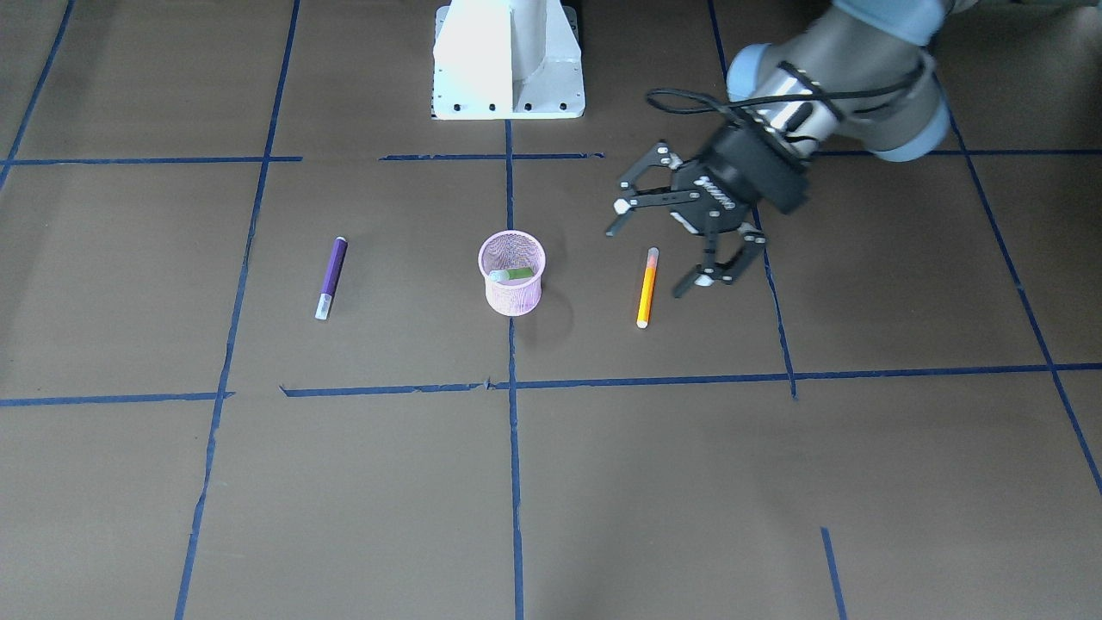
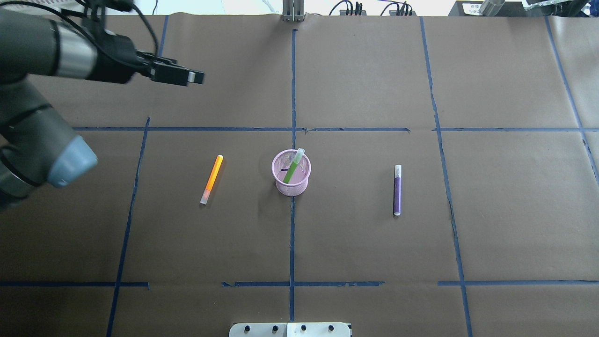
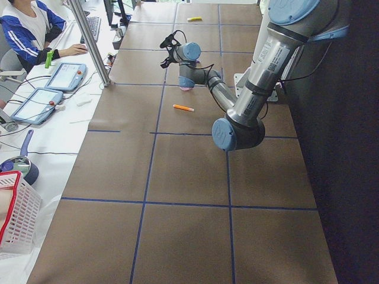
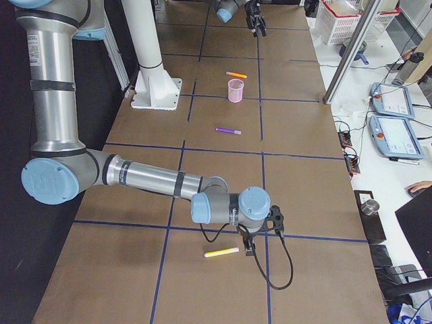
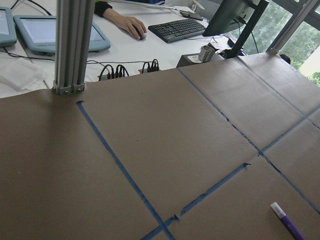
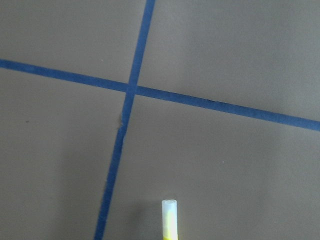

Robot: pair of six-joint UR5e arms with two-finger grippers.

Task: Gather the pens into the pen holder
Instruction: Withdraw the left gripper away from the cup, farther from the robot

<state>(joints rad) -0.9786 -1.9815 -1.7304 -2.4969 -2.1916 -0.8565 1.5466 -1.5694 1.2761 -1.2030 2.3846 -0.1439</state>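
The pink mesh pen holder (image 1: 514,293) (image 2: 292,187) stands at the table's middle with the light green pen (image 2: 294,166) leaning inside it. The orange pen (image 1: 646,288) (image 2: 211,180) lies on the robot's left of it, the purple pen (image 1: 331,277) (image 2: 397,189) on the right. My left gripper (image 1: 647,258) (image 2: 194,77) is open and empty, raised in the air beyond the orange pen. My right gripper (image 4: 251,244) hangs low at the table's far right end beside a yellow pen (image 4: 221,252) (image 6: 169,220); it is open.
Blue tape lines grid the brown table. The robot's white base (image 1: 508,60) stands at the near edge. A metal post (image 4: 358,40), a white basket (image 4: 341,17) and tablets (image 4: 395,138) sit on the operators' side.
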